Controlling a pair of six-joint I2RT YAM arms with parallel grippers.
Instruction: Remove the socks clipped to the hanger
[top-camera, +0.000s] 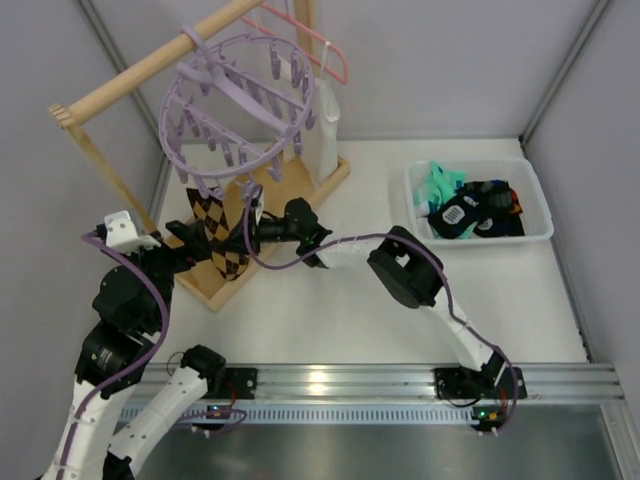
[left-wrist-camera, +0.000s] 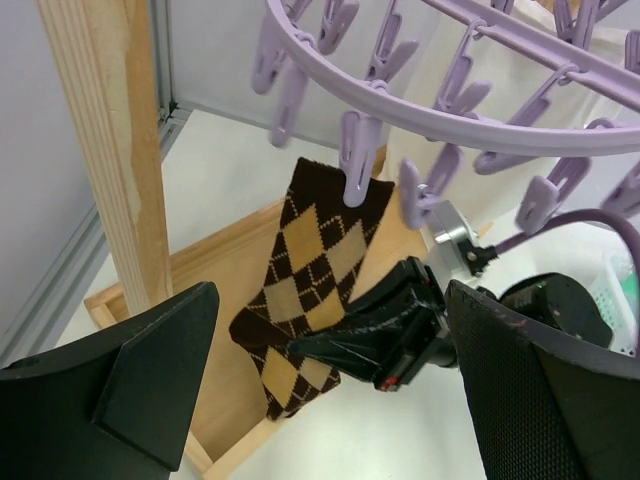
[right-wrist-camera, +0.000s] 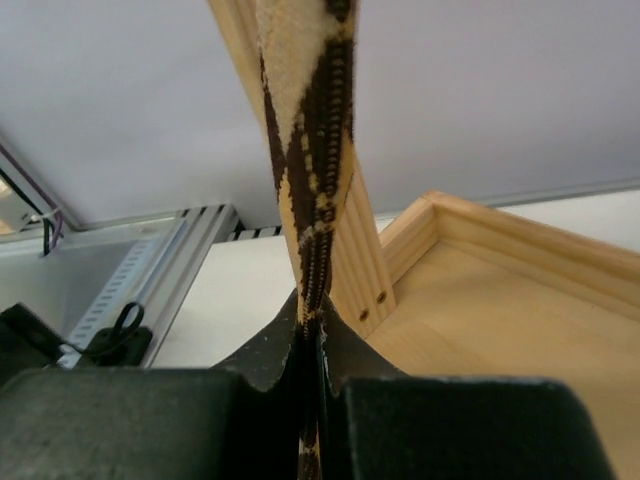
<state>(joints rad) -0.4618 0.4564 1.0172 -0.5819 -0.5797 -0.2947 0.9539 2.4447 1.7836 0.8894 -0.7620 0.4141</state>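
Right wrist shows it: right claw clamped on brown checked sock, edge-on. From top: stretched leftward, elbow bent; left claw wide open.

Wooden rail frame, pink coat hanger, long white cloth, white bin
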